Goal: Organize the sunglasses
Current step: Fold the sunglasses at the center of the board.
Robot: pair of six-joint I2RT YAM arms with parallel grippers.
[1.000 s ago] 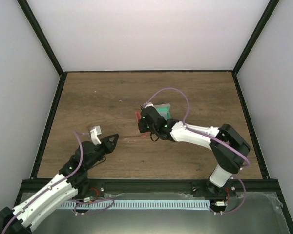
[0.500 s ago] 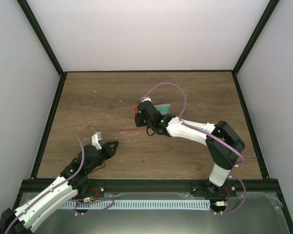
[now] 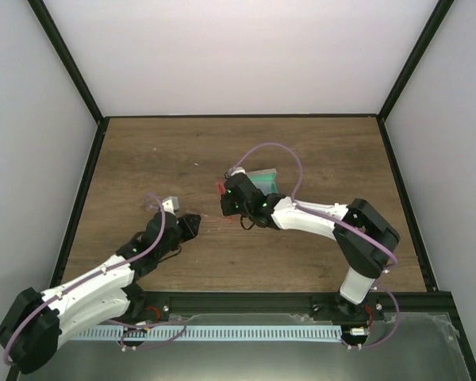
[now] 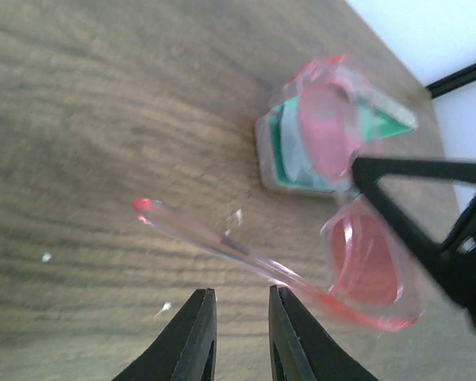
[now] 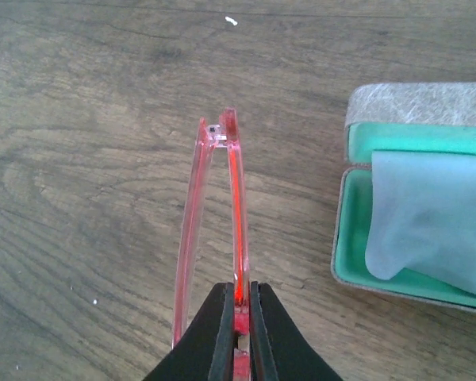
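Observation:
The sunglasses (image 5: 237,198) have a thin clear-red frame and pink lenses (image 4: 365,255). My right gripper (image 5: 238,290) is shut on the frame near a hinge and holds the pair edge-on just above the wood, left of the grey case (image 5: 357,111). In the top view the right gripper (image 3: 227,198) and the sunglasses (image 3: 220,189) sit near the table's middle. My left gripper (image 4: 239,300) is narrowly open and empty. One unfolded red arm (image 4: 222,242) of the sunglasses runs across just ahead of its fingertips, not between them. In the top view the left gripper (image 3: 190,225) is lower left of the glasses.
The grey oblong case (image 3: 263,179) lies open with its green lining (image 5: 347,238) showing and a pale blue cloth (image 5: 436,214) inside it. It shows behind the glasses in the left wrist view (image 4: 271,163). Black frame posts and white walls border the wooden table (image 3: 143,159).
My left arm has stretched forward and right, bringing its gripper close to the sunglasses. My right gripper moved the glasses up-left, then slightly back, staying shut on them.

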